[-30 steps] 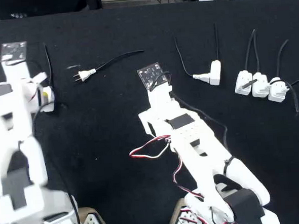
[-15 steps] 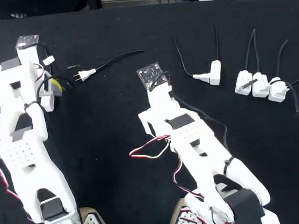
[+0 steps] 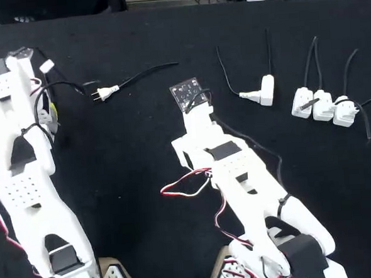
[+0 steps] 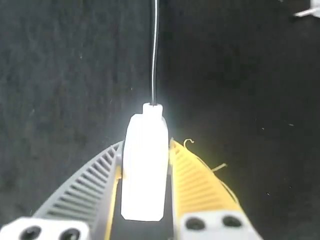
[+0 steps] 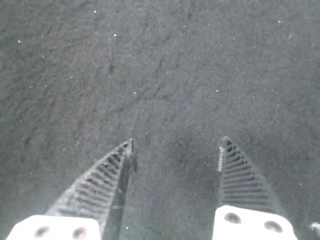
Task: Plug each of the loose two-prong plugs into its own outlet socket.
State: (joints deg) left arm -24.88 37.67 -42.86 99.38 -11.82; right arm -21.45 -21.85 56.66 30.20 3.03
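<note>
My left gripper (image 4: 145,145) is shut on a white outlet socket (image 4: 144,167) whose thin black cord (image 4: 154,50) runs away from the fingers. From above, this socket (image 3: 45,113) is at the table's far left, under the left arm. A loose two-prong plug (image 3: 107,92) on a black cord lies just right of it, apart from the gripper. My right gripper (image 5: 175,147) is open over bare black cloth, with nothing between its fingers. The right arm's wrist (image 3: 188,93) is mid-table.
A white socket (image 3: 267,88) with a plug (image 3: 249,97) at its side lies back right of centre. Three more white sockets (image 3: 323,105) with black cords sit in a row at the far right. Black cloth (image 3: 130,155) covers the table.
The left arm has swung down, closing its gripper on the white socket. The right arm and the loose plug have not moved.
</note>
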